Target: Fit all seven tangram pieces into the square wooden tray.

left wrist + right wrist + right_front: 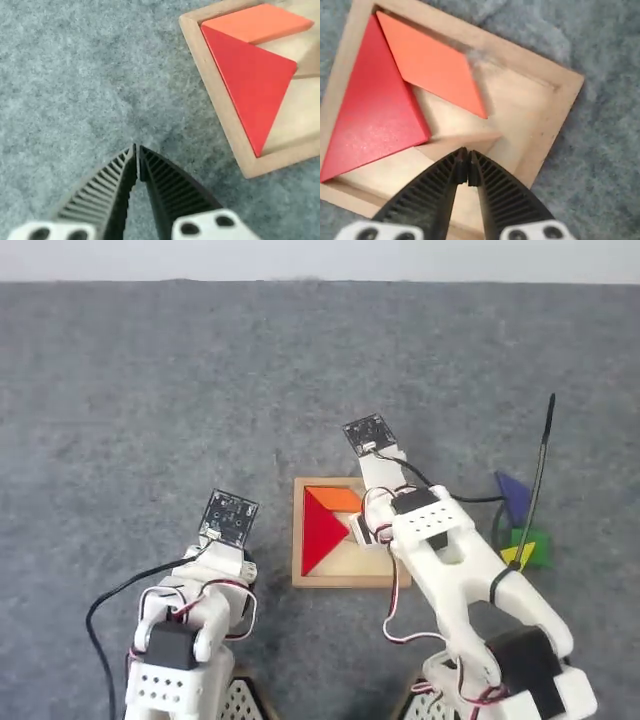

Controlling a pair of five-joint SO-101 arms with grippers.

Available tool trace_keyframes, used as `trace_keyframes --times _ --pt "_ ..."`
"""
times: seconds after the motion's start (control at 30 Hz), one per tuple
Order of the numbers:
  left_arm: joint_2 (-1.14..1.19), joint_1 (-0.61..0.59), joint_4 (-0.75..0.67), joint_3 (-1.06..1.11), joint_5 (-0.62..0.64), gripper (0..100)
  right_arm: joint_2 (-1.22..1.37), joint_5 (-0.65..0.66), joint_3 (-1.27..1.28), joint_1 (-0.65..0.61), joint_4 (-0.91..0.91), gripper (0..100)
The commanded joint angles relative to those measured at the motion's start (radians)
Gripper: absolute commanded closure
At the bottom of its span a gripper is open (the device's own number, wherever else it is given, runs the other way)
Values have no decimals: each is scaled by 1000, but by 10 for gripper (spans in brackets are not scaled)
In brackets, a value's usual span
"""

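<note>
The square wooden tray (350, 578) lies between the two arms. A red triangle (322, 525) fills its left side and an orange parallelogram (340, 499) lies along its far edge. The rest of the tray floor (520, 120) is bare wood. My right gripper (466, 166) hangs shut and empty over that bare floor, just beside the red triangle (370, 110) and the orange parallelogram (432, 67). My left gripper (137, 149) is shut and empty over the carpet, left of the tray (215, 100). Blue (513, 494), green (537, 540) and yellow (517, 557) pieces lie on the carpet to the right of the right arm.
Grey carpet (150, 400) covers the whole table, with open room at the back and left. A black cable (541, 460) rises from the right arm above the loose pieces. The arm bases stand at the near edge.
</note>
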Motion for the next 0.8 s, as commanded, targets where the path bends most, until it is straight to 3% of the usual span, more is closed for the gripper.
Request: trace_keyframes --times 0.0,0.33,0.77 --pt "-21 -5 5 -12 5 987 1 -17 -51 7 -15 992" --pt "-21 -5 5 -12 5 987 77 -63 -91 117 -10 992" --pt "-21 -5 5 -12 5 987 176 -84 -199 21 25 992"
